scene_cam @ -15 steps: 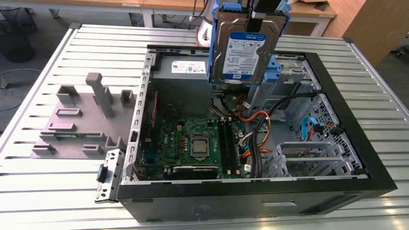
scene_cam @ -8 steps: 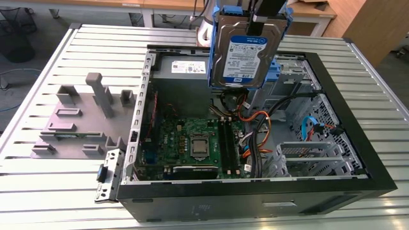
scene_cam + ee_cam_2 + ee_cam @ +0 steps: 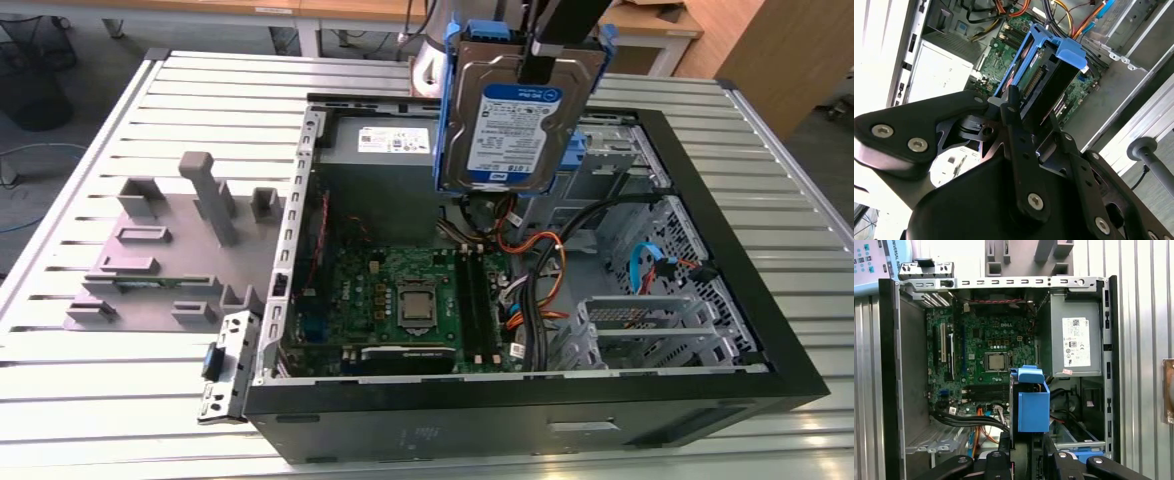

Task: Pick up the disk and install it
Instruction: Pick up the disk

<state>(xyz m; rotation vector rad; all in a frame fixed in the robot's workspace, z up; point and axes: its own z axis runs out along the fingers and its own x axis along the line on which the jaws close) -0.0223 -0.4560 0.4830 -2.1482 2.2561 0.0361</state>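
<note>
Upper middle of the exterior view: the claw (image 3: 538, 58) is clamped on the disk (image 3: 514, 130), held upright above the open computer case (image 3: 534, 425).

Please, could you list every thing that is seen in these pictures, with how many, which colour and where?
disk: one, silver in a blue carrier, held above the open case.
computer case: one, black, open, lying on the table.
motherboard: one, green, on the floor of the case.
power supply: one, grey with a white label, in a corner of the case.
cables: several, black, orange and blue, inside the case beside the motherboard.
moulded holder: one, grey, on the table, at the exterior view's left of the case.
table: one, silver, slatted, under the case and the holder.
gripper: one, black, shut on the disk.
</note>
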